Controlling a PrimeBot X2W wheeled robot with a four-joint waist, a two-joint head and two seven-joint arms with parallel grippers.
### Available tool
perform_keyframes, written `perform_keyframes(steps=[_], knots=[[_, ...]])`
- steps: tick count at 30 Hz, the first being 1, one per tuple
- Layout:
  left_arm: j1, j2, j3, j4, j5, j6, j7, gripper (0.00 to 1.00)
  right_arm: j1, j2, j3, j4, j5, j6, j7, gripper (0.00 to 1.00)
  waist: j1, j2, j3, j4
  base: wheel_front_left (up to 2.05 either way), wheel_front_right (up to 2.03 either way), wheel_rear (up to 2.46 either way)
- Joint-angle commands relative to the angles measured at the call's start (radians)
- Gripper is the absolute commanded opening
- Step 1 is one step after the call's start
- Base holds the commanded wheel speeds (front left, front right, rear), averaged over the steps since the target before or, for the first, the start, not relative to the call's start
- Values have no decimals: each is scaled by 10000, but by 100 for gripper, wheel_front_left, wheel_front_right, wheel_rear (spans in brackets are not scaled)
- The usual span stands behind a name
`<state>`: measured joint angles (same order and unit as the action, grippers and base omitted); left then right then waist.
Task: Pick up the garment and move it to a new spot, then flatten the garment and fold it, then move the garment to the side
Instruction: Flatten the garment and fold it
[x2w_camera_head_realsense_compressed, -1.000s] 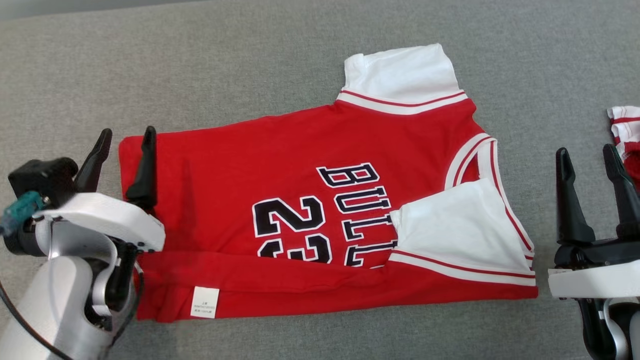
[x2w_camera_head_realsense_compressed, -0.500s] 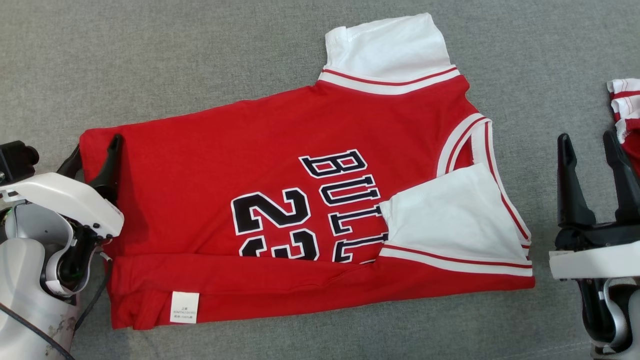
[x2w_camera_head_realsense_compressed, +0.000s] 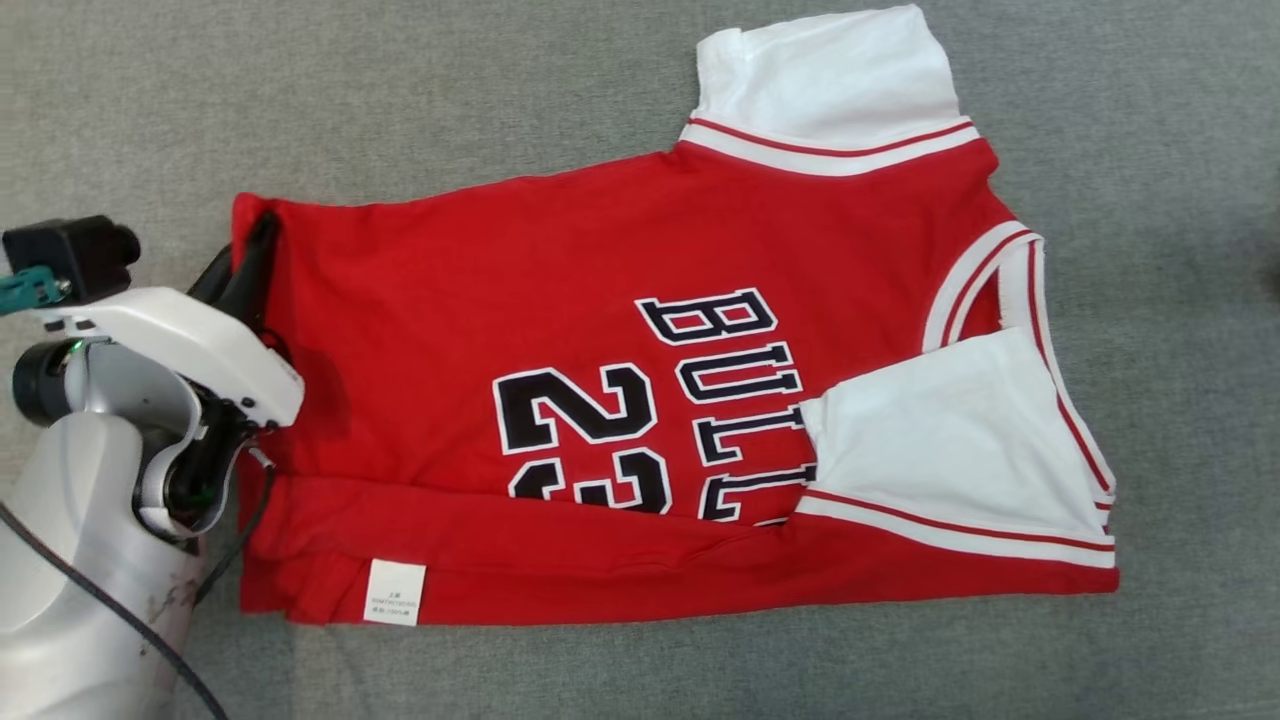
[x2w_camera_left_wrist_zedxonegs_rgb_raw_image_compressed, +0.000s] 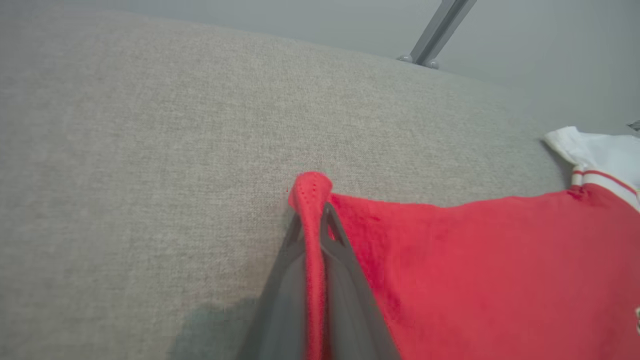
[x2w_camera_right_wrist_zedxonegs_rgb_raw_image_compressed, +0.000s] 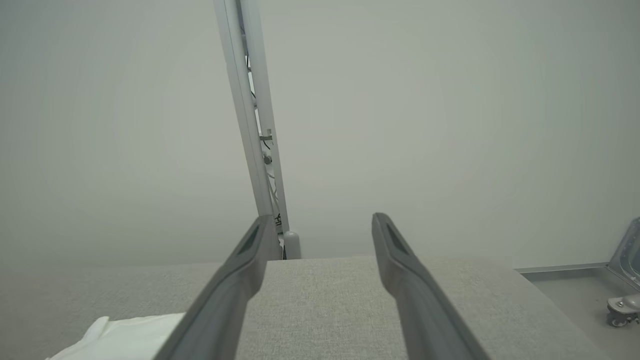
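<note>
The garment (x2w_camera_head_realsense_compressed: 620, 300) is a red basketball jersey with white sleeves and black lettering, lying partly folded and flat on the grey fabric surface (x2w_camera_head_realsense_compressed: 400, 100). My left gripper (x2w_camera_head_realsense_compressed: 255, 250) is at the jersey's far left corner and shut on it. In the left wrist view a pinch of the red hem (x2w_camera_left_wrist_zedxonegs_rgb_raw_image_compressed: 310, 187) sticks up between the closed fingers (x2w_camera_left_wrist_zedxonegs_rgb_raw_image_compressed: 335, 240), with the rest of the garment (x2w_camera_left_wrist_zedxonegs_rgb_raw_image_compressed: 475, 270) spreading to the right. My right gripper (x2w_camera_right_wrist_zedxonegs_rgb_raw_image_compressed: 322, 222) is open and holds nothing, pointing over the surface's far edge.
A white care label (x2w_camera_head_realsense_compressed: 393, 592) sits on the jersey's near folded edge. A piece of white cloth (x2w_camera_right_wrist_zedxonegs_rgb_raw_image_compressed: 120, 337) lies by the right gripper's left finger. A metal post (x2w_camera_right_wrist_zedxonegs_rgb_raw_image_compressed: 250, 115) stands behind the surface. A caster wheel (x2w_camera_right_wrist_zedxonegs_rgb_raw_image_compressed: 620, 305) is on the floor at right.
My left gripper, open beside the jersey's left corner a second ago, has shut on that corner. The head camera has shifted, and the right gripper has left its view.
</note>
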<state>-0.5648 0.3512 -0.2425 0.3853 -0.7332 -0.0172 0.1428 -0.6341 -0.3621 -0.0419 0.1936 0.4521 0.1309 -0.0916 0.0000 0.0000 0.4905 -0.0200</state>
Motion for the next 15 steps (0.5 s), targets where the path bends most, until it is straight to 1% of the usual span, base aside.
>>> perform_keyframes(steps=[1, 4, 7, 8, 10, 14, 15], knots=[[-244, -25, -33, -32, 58, -72, -49, 0, -240, -51, 80, 172, 160, -4, 56, 100, 0, 0, 170, 264, 0, 0, 0], [-673, -382, -381, 20, 200, -217, -93, 0, -1241, -458, 810, 1199, 559, -4, 476, 100, 0, 0, 378, 731, 0, 0, 0], [-1094, -675, -686, 148, 330, -351, -149, 0, -2142, -754, 1781, 2063, 954, -4, 920, 100, 0, 0, 586, 1125, 0, 0, 0], [-1203, -792, -786, 204, 347, -410, -190, 0, -2371, -751, 2120, 2340, 1201, -5, 1128, 100, 0, 0, 630, 1249, 0, 0, 0], [-1422, -979, -953, 307, 415, -484, -256, 0, -2840, -864, 2803, 2707, 1620, -4, 1499, 100, 0, 0, 742, 1468, 0, 0, 0], [-1716, -1252, -1238, 537, 501, -639, -460, 0, -3442, -981, 3698, 3382, 2806, -4, 2576, 100, 0, 0, 871, 1794, 0, 0, 0], [-1762, -1292, -1283, 607, 526, -659, -508, 0, -3553, -1154, 3982, 3459, 2922, -4, 2823, 100, 0, 0, 896, 1851, 0, 0, 0]])
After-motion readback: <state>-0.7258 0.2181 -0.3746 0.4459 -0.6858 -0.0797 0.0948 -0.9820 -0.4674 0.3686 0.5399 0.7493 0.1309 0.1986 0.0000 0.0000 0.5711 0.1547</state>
